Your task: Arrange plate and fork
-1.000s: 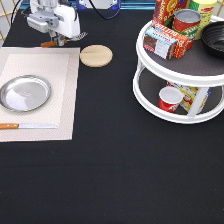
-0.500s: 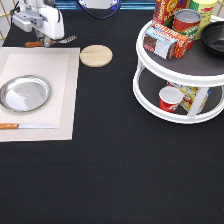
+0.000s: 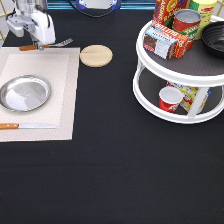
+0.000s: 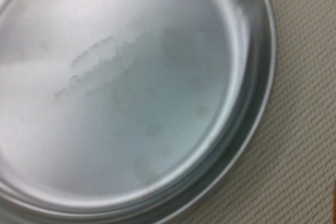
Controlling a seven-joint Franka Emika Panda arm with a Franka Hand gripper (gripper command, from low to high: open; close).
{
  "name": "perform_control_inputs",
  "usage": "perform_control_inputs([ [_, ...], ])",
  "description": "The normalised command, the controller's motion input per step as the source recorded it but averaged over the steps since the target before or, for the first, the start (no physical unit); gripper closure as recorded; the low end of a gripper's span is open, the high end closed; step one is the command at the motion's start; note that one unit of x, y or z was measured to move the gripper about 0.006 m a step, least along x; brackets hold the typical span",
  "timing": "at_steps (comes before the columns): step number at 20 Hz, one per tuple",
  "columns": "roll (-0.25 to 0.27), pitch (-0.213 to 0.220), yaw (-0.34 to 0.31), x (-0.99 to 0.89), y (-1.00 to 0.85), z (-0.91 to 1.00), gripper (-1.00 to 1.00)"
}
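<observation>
Just under the hand (image 3: 36, 41), the fork (image 3: 46, 45), touching.

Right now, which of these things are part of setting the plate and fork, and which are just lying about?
Part of the job:
plate, on the placemat
fork, just beyond the mat
tool, closed on the fork

Just lying about:
knife
wooden disc
two-tier rack
red cup
black bowl

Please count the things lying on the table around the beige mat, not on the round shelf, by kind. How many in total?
Plate: 1
Knife: 1
Wooden disc: 1
Mat: 1
Total: 4
The pincer is closed on the fork's handle.
</observation>
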Motion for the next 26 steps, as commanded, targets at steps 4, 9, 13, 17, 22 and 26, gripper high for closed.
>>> perform_control_inputs([
  [4,0.170,0.000,-0.239,-0.32,-0.22,-0.47,1.00],
  [9,0.134,0.008,-0.237,-0.35,-0.29,-0.30,1.00],
  [13,0.098,0.007,-0.214,-0.21,-0.37,-0.14,1.00],
  [17,0.113,0.001,-0.186,-0.06,-0.38,-0.06,1.00],
  [22,0.103,-0.001,-0.198,-0.02,-0.34,-0.09,1.00],
  [26,0.107,-0.006,-0.194,0.00,-0.31,-0.14,1.00],
])
